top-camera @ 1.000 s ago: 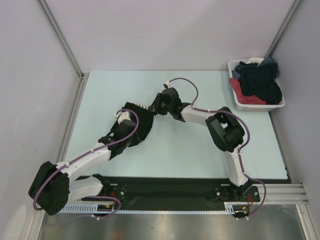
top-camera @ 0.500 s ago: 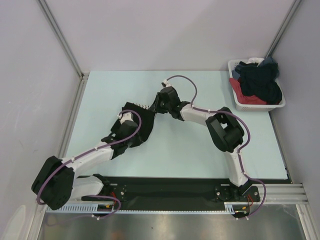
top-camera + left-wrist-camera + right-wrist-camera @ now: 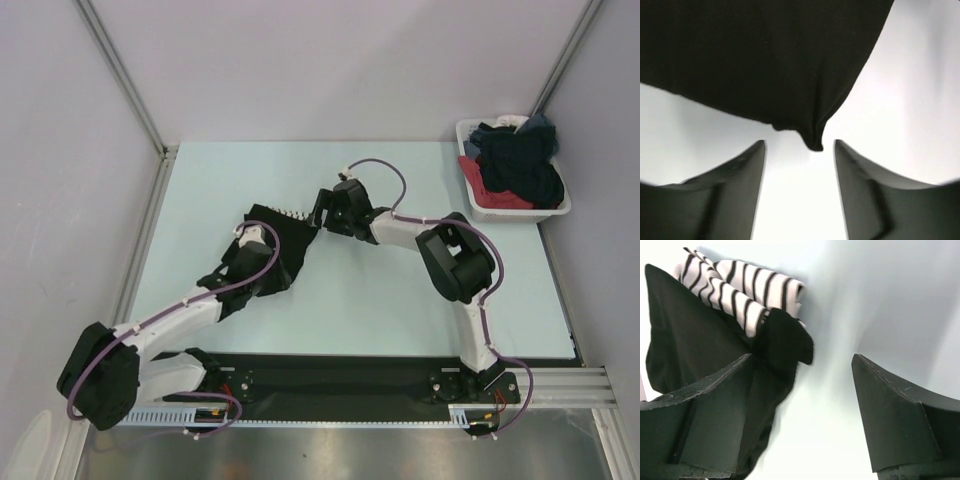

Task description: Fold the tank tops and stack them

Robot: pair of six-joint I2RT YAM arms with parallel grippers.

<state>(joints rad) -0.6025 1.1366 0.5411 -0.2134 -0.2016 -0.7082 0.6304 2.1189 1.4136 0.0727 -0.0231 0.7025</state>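
Fabric under both my claws, mid-table: my left claw [image 3: 799,145] hangs spread wide over the left side of the black tank top [image 3: 765,55], with a small drooping point of cloth between the fingers but not pinched. Just right of it, the striped tank top [image 3: 747,287] lies beneath the black one, its folded edge peeking out at the far side. My right claw [image 3: 802,360] is likewise released, gaping beside the black top's far-right corner on the pale table [image 3: 380,300]. The stack looks made but rumpled, so I judge the job now is tidying. I'd take the loose corners low and lightly and draw them outward together, so the black layer lies flat and square over the stripes without dragging the lower top. A white basket [image 3: 556,210] of other clothes sits at the far right. No brand, label or writing is legible anywhere.
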